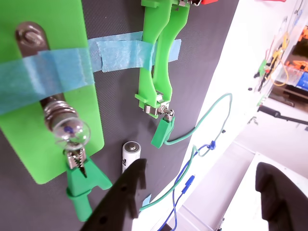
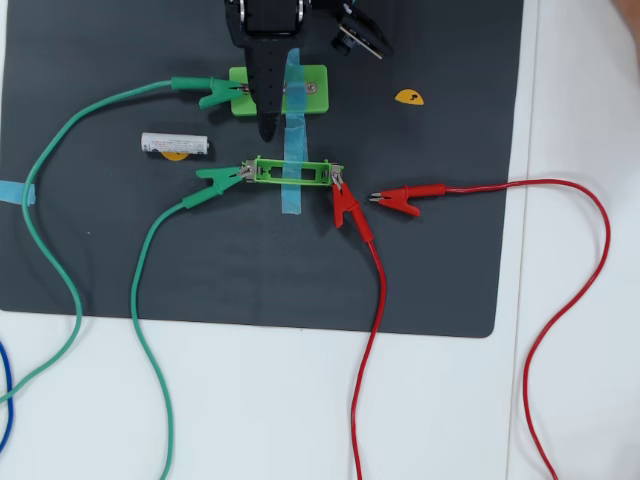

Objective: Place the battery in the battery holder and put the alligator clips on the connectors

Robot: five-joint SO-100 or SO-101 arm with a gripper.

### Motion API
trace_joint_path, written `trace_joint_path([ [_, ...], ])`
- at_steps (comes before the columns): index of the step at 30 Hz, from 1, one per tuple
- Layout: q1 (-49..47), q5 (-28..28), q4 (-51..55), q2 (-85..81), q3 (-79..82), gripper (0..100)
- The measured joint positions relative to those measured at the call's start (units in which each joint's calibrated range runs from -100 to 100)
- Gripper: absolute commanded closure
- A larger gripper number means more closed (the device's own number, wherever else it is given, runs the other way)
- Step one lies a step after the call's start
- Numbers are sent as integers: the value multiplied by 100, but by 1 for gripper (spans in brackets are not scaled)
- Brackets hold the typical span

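Observation:
The battery point(image 2: 175, 145) lies on the black mat left of the battery holder point(image 2: 293, 173), whose slot is empty; in the wrist view the battery point(image 1: 130, 153) is partly hidden by my left finger. A green alligator clip point(image 2: 222, 180) grips the holder's left connector, and a red clip point(image 2: 346, 207) grips the right one. In the wrist view that green clip point(image 1: 162, 132) bites a tab point(image 1: 165, 112) on the holder point(image 1: 159, 62). A second red clip point(image 2: 400, 197) lies loose. Another green clip point(image 2: 213, 92) holds the bulb block point(image 2: 312, 90). My gripper point(image 2: 325, 93), also in the wrist view point(image 1: 202, 168), is open and empty above the block.
The bulb block point(image 1: 48, 96) and the holder are taped down with blue tape point(image 1: 125, 53). An orange sticker point(image 2: 407, 97) lies on the mat. Green and red wires point(image 2: 375, 330) trail over the white table. A blue wire point(image 1: 183, 187) and clutter lie beyond the mat's edge.

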Motion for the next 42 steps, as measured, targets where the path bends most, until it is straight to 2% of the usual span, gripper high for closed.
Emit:
trace_joint_path([
  [8, 0, 0, 0, 0, -44, 78],
  [11, 571, 0, 86, 269, -613, 78],
  [17, 1467, 5, 335, 2503, -2994, 77],
  [20, 1781, 212, 695, 3956, -4416, 77],
  [24, 1837, 625, 1596, 5922, -6442, 77],
  [29, 1691, 874, 2617, 7904, -8387, 77],
  [34, 1557, 1070, 2900, 9643, -9178, 77],
  [42, 1758, 1148, 2952, 10550, -9285, 77],
])
